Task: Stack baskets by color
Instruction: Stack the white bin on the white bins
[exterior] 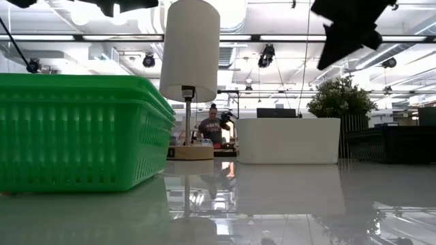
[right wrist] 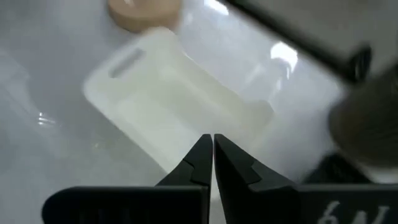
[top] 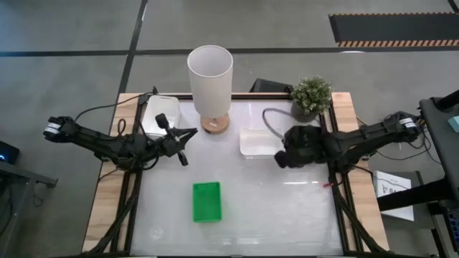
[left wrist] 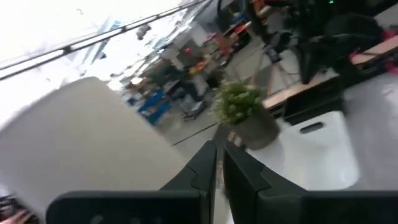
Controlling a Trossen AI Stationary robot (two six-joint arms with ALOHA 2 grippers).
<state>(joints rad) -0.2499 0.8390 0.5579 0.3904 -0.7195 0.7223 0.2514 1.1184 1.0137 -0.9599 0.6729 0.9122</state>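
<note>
A green basket (top: 206, 201) (exterior: 75, 133) rests on its base near the table's front. One white basket (top: 257, 142) (right wrist: 174, 106) (exterior: 289, 139) sits flat right of the middle, and another white basket (top: 159, 115) is at the far left. My right gripper (top: 281, 155) (right wrist: 209, 149) is shut and tilts down toward the near end of the middle white basket from above, held high over the table (exterior: 347, 30). My left gripper (top: 192, 132) (left wrist: 219, 155) is shut and level in the air beside the lamp, left of the middle. Neither touches anything.
A tall white lamp (top: 210, 86) (exterior: 191, 51) stands at the far middle between the two white baskets. A potted plant (top: 310, 97) stands at the far right, with dark baskets (exterior: 388, 143) beside it. Bare tabletop (top: 287, 208) lies right of the green basket.
</note>
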